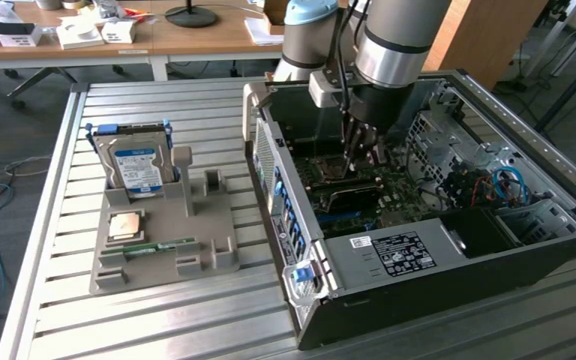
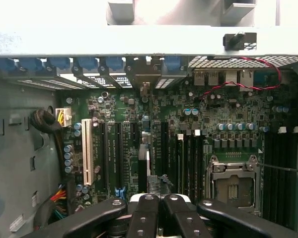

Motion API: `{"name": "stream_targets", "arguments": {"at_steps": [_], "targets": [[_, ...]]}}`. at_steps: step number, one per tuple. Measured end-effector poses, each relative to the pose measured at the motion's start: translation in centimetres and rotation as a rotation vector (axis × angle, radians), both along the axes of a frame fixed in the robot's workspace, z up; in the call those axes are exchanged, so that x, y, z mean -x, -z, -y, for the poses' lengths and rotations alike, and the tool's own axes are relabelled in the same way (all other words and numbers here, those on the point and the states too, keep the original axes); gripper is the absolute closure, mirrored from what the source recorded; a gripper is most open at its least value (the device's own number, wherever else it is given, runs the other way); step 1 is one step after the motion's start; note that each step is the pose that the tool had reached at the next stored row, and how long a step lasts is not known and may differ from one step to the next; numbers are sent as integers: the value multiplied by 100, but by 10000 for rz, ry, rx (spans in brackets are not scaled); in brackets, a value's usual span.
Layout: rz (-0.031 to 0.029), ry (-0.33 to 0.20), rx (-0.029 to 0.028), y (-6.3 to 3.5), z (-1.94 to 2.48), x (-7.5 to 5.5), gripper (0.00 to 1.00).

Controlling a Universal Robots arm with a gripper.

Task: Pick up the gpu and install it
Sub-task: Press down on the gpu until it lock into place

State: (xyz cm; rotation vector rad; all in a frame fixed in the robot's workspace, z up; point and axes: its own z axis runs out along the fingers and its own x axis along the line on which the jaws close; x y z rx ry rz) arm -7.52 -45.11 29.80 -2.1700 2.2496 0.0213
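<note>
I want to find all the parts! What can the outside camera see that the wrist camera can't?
Exterior view: a gray tray holding a hard drive and a memory stick. Wrist view: a white slot and the gpu standing on edge among the dark slots. Both: the shut gripper over the green motherboard.
</note>
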Motion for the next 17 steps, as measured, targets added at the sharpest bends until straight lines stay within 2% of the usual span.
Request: {"name": "stream_targets", "arguments": {"at_steps": [8,9,17], "targets": [[0,0,0,0,0,-22,89],[0,-1,0,37,0,-23,89],[0,-1,0,43,0,-23,89]]}}
